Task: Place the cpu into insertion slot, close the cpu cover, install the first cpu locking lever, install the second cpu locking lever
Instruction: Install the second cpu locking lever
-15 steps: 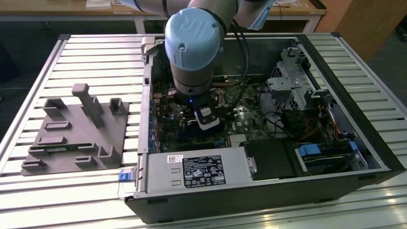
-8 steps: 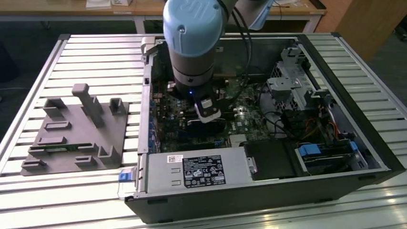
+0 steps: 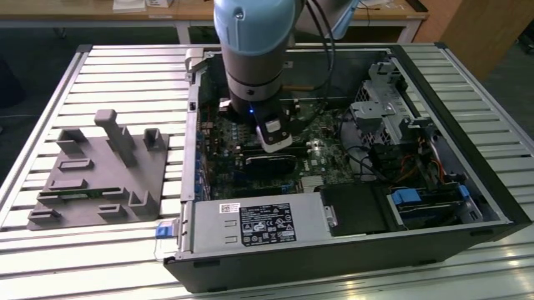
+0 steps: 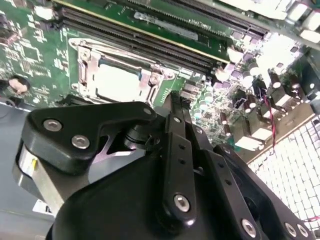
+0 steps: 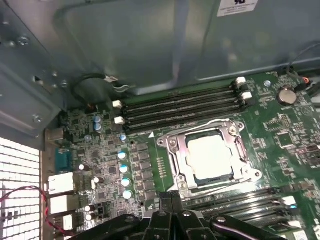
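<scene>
Hand (image 5: 171, 196): I see the two fingers pressed together, tips meeting with nothing between them. This shows in both wrist views (image 4: 173, 100).

Hand position: I have it hanging above the green motherboard (image 5: 280, 130), just beside the socket edge — not touching any part, as far as I can judge. In the exterior view the hand (image 3: 276, 145) sits low inside the open computer case (image 3: 467, 187), under the arm (image 3: 254, 50).

Cpu (image 5: 210, 156): it lies flat in the insertion slot (image 5: 177, 162), pale silvery top facing up. I also see it in the second wrist view (image 4: 117, 82).

Cpu cover (image 5: 240, 152): the silvery frame lies down around the chip, with the chip's top showing through its square window. The same frame shows in the second wrist view (image 4: 147, 82).

Locking levers: I cannot make out from these views whether the thin levers at the socket's sides are latched — the metal there is too bright to read.

Memory slots (image 5: 180, 107): long black rows run along the socket, on the side away from the hand; more rows (image 5: 235, 200) lie on the near side.

Surroundings: the case rests on a slatted metal desk (image 3: 125, 75). A grey fixture block (image 3: 100, 175) stands on the desk at the exterior view's left, close beside the case.
</scene>
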Tool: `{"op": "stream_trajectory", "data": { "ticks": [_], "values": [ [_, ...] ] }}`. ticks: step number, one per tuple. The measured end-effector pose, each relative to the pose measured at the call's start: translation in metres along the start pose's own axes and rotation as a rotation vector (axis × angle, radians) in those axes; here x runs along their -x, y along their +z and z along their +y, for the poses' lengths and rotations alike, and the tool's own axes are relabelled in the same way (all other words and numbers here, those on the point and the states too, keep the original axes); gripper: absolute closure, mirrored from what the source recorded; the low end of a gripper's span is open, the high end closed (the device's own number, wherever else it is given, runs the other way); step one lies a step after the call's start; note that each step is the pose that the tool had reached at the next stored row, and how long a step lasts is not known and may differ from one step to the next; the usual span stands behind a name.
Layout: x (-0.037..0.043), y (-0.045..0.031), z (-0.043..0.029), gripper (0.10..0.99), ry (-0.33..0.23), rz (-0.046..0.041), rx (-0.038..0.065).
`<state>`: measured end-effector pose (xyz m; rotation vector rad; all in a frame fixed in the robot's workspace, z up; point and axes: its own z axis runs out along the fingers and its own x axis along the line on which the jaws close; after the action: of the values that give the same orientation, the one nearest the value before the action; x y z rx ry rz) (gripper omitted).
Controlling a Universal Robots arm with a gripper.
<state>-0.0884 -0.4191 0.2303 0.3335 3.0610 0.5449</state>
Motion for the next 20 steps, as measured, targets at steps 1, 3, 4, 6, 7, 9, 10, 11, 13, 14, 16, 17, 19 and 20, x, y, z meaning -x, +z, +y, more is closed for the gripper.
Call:
{"op": "stream_trajectory", "data": {
  "ticks": [1, 3, 4, 6, 7, 9, 10, 11, 13, 14, 16, 17, 19, 20],
  "values": [
    [0.001, 0.0, 0.0002, 0.98, 0.003, -0.0022, -0.006],
    [0.004, 0.0002, 0.0009, 0.98, 0.008, -0.0072, -0.019],
    [0.0058, 0.0003, 0.0014, 0.98, 0.009, -0.0094, -0.025],
    [0.0096, 0.0007, 0.0026, 0.98, 0.012, -0.0122, -0.034],
    [0.0113, 0.0011, 0.0037, 0.98, 0.013, -0.0126, -0.035],
    [0.014, 0.0024, 0.007, 0.98, 0.013, -0.0131, -0.036],
    [0.0154, 0.0031, 0.0087, 0.98, 0.013, -0.0134, -0.037],
    [0.0168, 0.0038, 0.0102, 0.98, 0.013, -0.0137, -0.038],
    [0.0197, 0.0051, 0.0134, 0.98, 0.013, -0.0144, -0.041],
    [0.021, 0.0057, 0.0148, 0.98, 0.013, -0.0149, -0.044],
    [0.0235, 0.007, 0.0177, 0.98, 0.013, -0.0161, -0.049],
    [0.0246, 0.0077, 0.0191, 0.98, 0.013, -0.0169, -0.053],
    [0.0268, 0.0091, 0.0221, 0.98, 0.012, -0.0188, -0.062],
    [0.0278, 0.0099, 0.0237, 0.98, 0.012, -0.0201, -0.067]
  ]
}}
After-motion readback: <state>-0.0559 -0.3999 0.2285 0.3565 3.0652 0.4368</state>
